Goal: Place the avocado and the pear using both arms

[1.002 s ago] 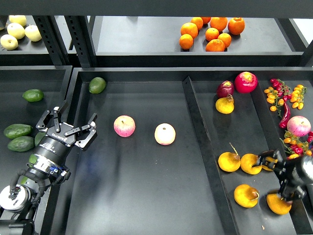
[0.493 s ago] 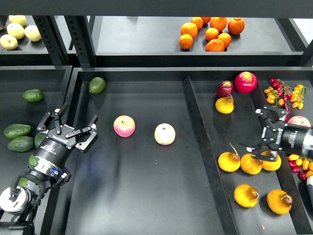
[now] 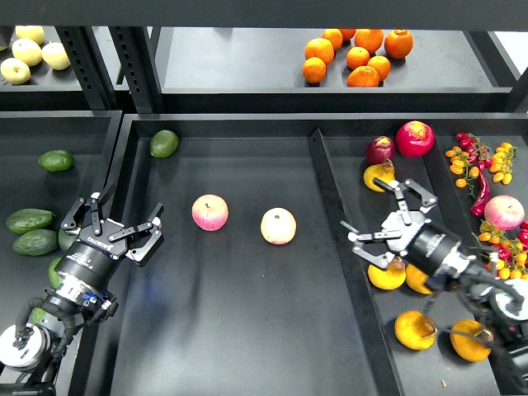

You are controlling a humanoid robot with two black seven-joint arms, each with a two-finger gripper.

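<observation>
In the head view, your left hand (image 3: 113,230) sits at the lower left, fingers spread open and gripping nothing, above the divider between two trays. The avocado (image 3: 30,220) lies at the far left, dark green, beside another one (image 3: 35,242) just below it. Your right hand (image 3: 388,231) is right of centre, fingers spread open, empty, just above a pear (image 3: 385,274) in the right tray. Two apples (image 3: 210,212) rest in the middle tray (image 3: 239,330).
</observation>
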